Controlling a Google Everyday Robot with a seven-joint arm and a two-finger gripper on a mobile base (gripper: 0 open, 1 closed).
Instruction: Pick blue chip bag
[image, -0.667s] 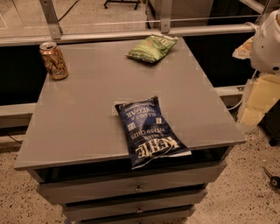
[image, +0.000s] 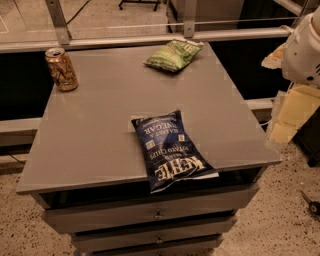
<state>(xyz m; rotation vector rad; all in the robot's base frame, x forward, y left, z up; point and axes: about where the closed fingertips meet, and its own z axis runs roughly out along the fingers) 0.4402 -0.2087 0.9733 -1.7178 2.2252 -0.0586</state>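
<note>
We are at the approach: our hand (image: 294, 114) hangs off the right side of the worktop (image: 95, 130), beyond its edge and well apart from everything on it, holding nothing that we can see. It is fully open, though only pale blocky parts of it show at the border of the view. The blue bag (image: 170, 149) lies flat near the front edge, a little right of centre. Its long axis runs roughly front to back, and its near end juts just past the edge above the drawers (image: 155, 216). Nothing touches it. The can (image: 61, 69) stands upright in the far left corner and the green bag (image: 173, 54) lies at the far edge, both well apart from our target, so we judge the path in from the right to be free. Nothing of the pick is done yet. Next, as we see it, we must carry the hand left across the worktop until it is over the middle of the blue bag. There we turn it so that it closes across the bag's short width, then lower it. The foil looks puffy and slippery, so we would close where it bulges rather than on a flat sealed end. We would also press down gently, because the bag could slide toward the front edge it already overhangs.
</note>
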